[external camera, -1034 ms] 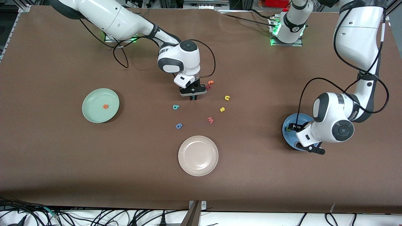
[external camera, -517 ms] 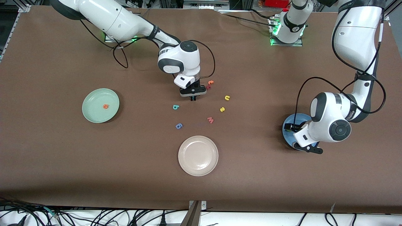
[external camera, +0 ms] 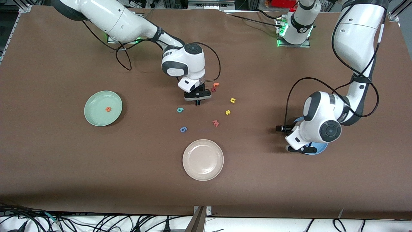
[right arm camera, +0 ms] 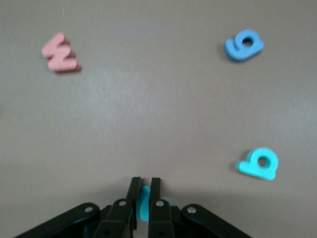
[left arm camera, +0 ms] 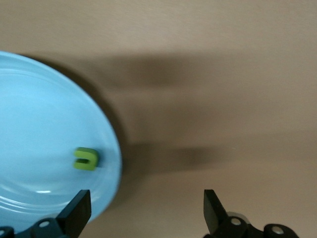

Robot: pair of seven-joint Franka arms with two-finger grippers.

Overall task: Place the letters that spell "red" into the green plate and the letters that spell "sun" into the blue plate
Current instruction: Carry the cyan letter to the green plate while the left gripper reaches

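Right gripper point(external camera: 197, 102) low among the loose letters mid-bench, fingers point(right arm camera: 132, 194) pinching the thin teal r point(right arm camera: 144, 203). Teal-blue d point(external camera: 180, 110) just beside on the bench; orange e point(external camera: 108, 109) in the green plate point(external camera: 93, 116). Left gripper point(left arm camera: 143, 210) over the rim of the blue plate point(left arm camera: 29, 124), fingers spread, holding nothing. Olive-green n point(left arm camera: 85, 158) inside that plate. Yellow u point(external camera: 233, 100) and yellow s point(external camera: 228, 112) on the bench, near the pink w point(external camera: 215, 123).

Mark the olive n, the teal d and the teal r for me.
olive n point(left arm camera: 85, 158), left wrist view, its middle, in the blue plate.
teal d point(right arm camera: 258, 163), right wrist view, its loop.
teal r point(right arm camera: 143, 203), right wrist view, strip between the shut fingers.
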